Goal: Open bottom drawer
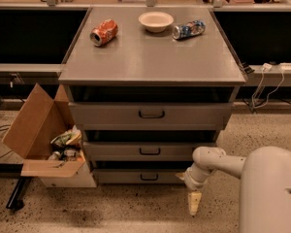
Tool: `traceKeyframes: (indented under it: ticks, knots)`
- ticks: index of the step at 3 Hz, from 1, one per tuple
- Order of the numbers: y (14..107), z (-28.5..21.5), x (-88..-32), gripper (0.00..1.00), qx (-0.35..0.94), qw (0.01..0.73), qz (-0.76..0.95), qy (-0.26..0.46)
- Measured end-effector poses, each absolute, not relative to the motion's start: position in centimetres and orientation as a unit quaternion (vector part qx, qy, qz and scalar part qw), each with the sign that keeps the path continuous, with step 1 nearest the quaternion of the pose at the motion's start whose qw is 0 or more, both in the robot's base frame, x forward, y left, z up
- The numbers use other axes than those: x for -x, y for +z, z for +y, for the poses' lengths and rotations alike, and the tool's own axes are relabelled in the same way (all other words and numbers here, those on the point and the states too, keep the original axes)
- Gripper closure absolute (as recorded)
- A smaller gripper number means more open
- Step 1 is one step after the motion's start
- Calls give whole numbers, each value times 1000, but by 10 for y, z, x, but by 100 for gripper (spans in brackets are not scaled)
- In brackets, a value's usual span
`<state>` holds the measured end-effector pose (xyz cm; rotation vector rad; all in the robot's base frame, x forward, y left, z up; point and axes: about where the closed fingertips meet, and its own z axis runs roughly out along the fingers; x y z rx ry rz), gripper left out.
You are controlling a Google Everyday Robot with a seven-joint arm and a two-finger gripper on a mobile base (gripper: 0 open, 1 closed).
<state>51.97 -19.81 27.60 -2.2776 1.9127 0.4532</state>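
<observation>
The bottom drawer (136,176) is the lowest and narrowest of three grey drawer fronts in the cabinet, with a small black loop handle (149,177) at its centre. It looks shut. My gripper (194,203) hangs at the end of the white arm, pointing down at the floor, to the right of and a little below the drawer's right end. It touches nothing.
Above are the mid-sized drawer (149,150) and the widest drawer (151,114). On the cabinet top (150,57) lie a red can (104,32), a white bowl (156,21) and a blue can (188,29). An open cardboard box (43,140) of trash stands at the left.
</observation>
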Motion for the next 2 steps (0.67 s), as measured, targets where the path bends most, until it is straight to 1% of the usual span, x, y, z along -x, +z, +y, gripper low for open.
traceKeyframes:
  ticks: [1, 2]
  knots:
    - [268, -196, -531, 0, 756, 71, 633, 149]
    - [251, -198, -555, 0, 755, 92, 634, 143]
